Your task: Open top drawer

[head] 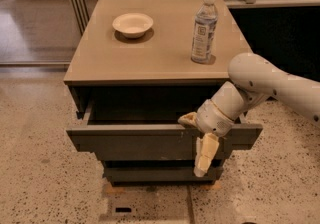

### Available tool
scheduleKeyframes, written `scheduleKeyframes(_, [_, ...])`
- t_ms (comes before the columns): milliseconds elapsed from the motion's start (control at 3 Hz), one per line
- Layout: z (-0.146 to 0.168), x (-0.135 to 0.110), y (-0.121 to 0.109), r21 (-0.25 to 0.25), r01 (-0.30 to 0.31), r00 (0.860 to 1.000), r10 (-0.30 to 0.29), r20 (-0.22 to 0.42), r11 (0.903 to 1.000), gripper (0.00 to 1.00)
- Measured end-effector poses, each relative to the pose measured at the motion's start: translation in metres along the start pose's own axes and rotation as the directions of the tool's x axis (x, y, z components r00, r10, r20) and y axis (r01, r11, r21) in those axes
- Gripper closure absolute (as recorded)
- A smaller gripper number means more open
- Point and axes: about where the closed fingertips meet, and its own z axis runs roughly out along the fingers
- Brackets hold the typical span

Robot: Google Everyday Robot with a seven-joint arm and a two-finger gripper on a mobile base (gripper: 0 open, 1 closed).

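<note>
The top drawer point(135, 142) is the widest dark grey-brown front under the tan cabinet top. It stands pulled out some way, with a dark gap behind its front. My gripper point(201, 140) is at the drawer's front right of centre, hooked open over its top edge. One pale finger point(206, 154) hangs down the outside of the front, and the other is hooked behind the edge, mostly hidden. My white arm point(270, 85) reaches in from the right.
A white bowl point(132, 24) and a clear water bottle point(204, 29) stand on the cabinet top point(150, 53). Narrower lower drawers point(150, 173) sit below. Speckled floor surrounds the cabinet, with a metal rail behind it.
</note>
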Motion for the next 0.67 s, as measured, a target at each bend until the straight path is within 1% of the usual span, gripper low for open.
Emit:
scheduleKeyframes(333, [0.001, 0.001, 0.039, -0.057, -0.039, 0.999, 0.04, 0.013, 0.9976, 0.0])
scheduleKeyframes(667, [-0.001, 0.001, 0.064, -0.088, -0.063, 0.998, 0.064, 0.007, 0.9941, 0.0])
